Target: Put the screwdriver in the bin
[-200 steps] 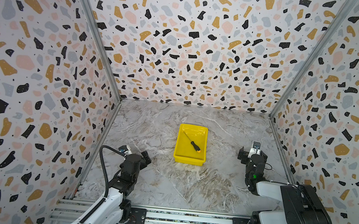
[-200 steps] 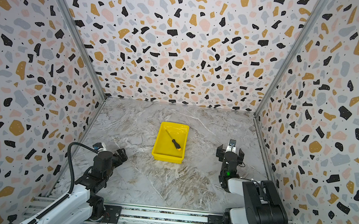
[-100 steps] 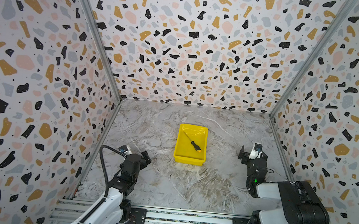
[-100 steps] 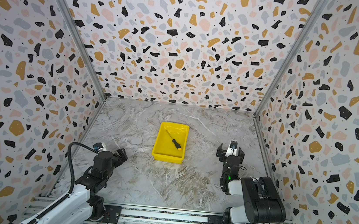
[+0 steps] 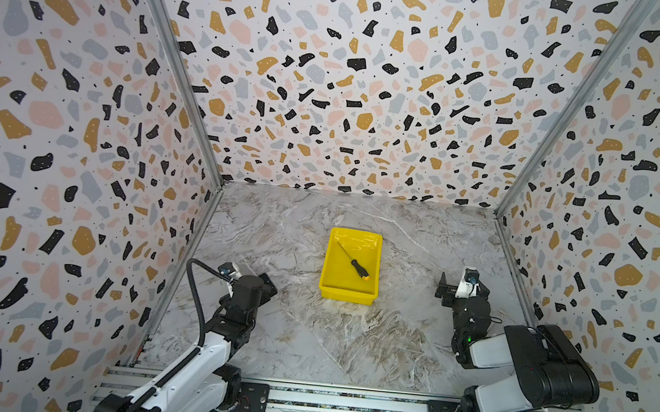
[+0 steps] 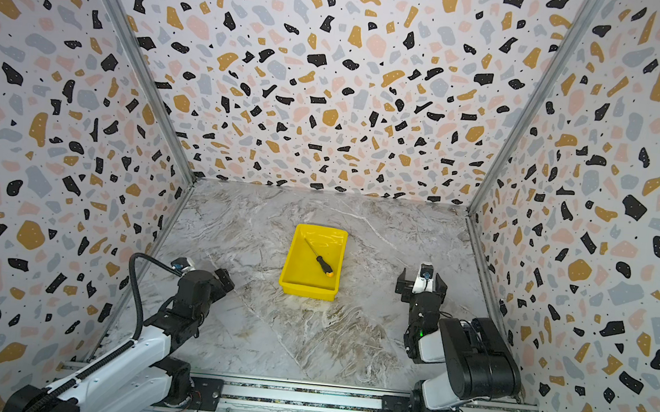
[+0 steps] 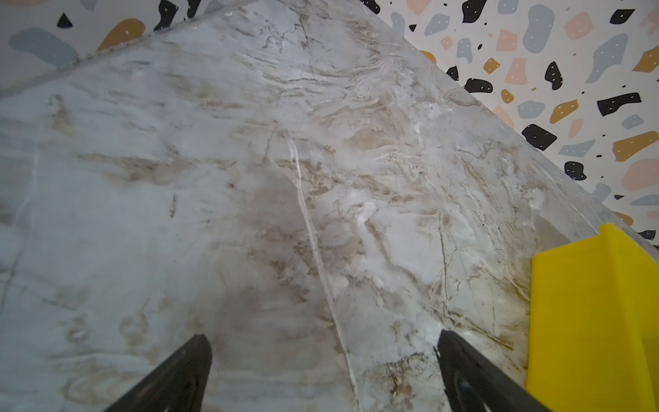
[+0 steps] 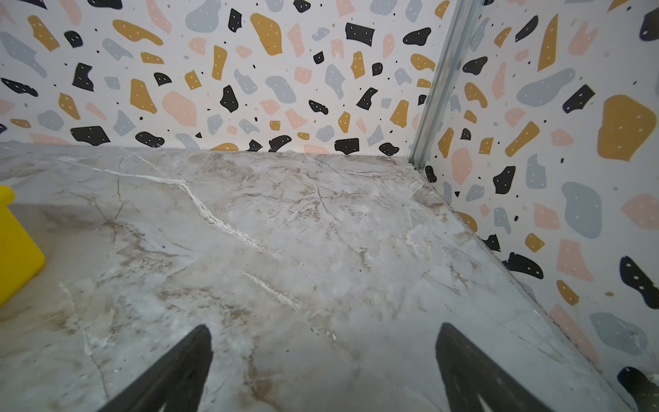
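Right wrist view has the right gripper (image 8: pixel 322 326) with its two dark jaws spread wide and nothing between them but bare marbled tabletop (image 8: pixel 321 232); it is released and holds nothing. At the edge of that view a yellow corner of the bin (image 8: pixel 14 249) shows, well apart from the jaws. Left wrist view tells the same of the left gripper (image 7: pixel 321 333): jaws standing wide apart over bare tabletop, empty, with an outer wall of the bin off to one side, near one jaw but not touching it. In both top views the left gripper sits low by the left wall and the right gripper low by the right wall, each apart from the bin, which stands on the tabletop between them at about mid-width. The screwdriver (image 5: pixel 353 262) lies flat on the floor of the bin, set diagonally: its thin shaft points toward the far left corner, and the black handle with its orange-yellow cap lies toward the near right, close to the bin's right wall. Terrazzo-patterned walls (image 5: pixel 355 71) close in the tabletop on three sides, and a metal rail (image 5: pixel 341 400) runs along the front
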Motion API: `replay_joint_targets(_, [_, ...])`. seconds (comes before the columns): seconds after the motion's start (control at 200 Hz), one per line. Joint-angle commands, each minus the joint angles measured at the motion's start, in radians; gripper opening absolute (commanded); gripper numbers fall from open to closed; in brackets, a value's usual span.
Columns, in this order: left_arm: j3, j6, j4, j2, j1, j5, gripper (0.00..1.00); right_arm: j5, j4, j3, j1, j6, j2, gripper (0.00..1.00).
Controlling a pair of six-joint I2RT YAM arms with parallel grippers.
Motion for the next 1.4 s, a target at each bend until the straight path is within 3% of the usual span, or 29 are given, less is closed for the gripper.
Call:
replay_joint_targets(0.0, [0.087,0.089,0.072,0.029,0.006,-0.089,1.0,-0.007,0.018,0.02,-0.002,-0.005,-0.01,0.99])
replay_joint_targets(0.14, [0.17,0.195,0.131,0.097,0.006,-0.209,1.0,-0.007,0.017,0.02,-0.004,-0.006,-0.011,0.99])
replay_joint_targets(0.275, [0.184,0.387,0.302,0.178,0.006,-0.228,1.0,-0.009,0.017,0.021,-0.004,-0.007,-0.011,0.99])
replay_joint_targets(0.43, [0.157,0.493,0.472,0.282,0.006,-0.281,1.0,-0.009,0.017,0.02,-0.004,-0.006,-0.012,0.99])
replay_joint_targets(0.616, [0.147,0.651,0.593,0.392,0.005,-0.214,1.0,-0.01,0.016,0.019,-0.006,-0.006,-0.011,0.99])
replay_joint_targets(0.776, [0.117,0.687,0.644,0.419,0.006,-0.171,1.0,-0.012,0.016,0.02,-0.006,-0.007,-0.011,0.99])
replay_joint_targets(0.986, [-0.04,0.695,0.925,0.459,0.006,-0.143,1.0,-0.012,0.016,0.02,-0.006,-0.007,-0.011,0.99])
replay_joint_targets(1.396, [-0.066,0.731,0.95,0.442,0.007,-0.048,1.0,-0.016,0.011,0.021,-0.008,-0.003,-0.011,0.99])
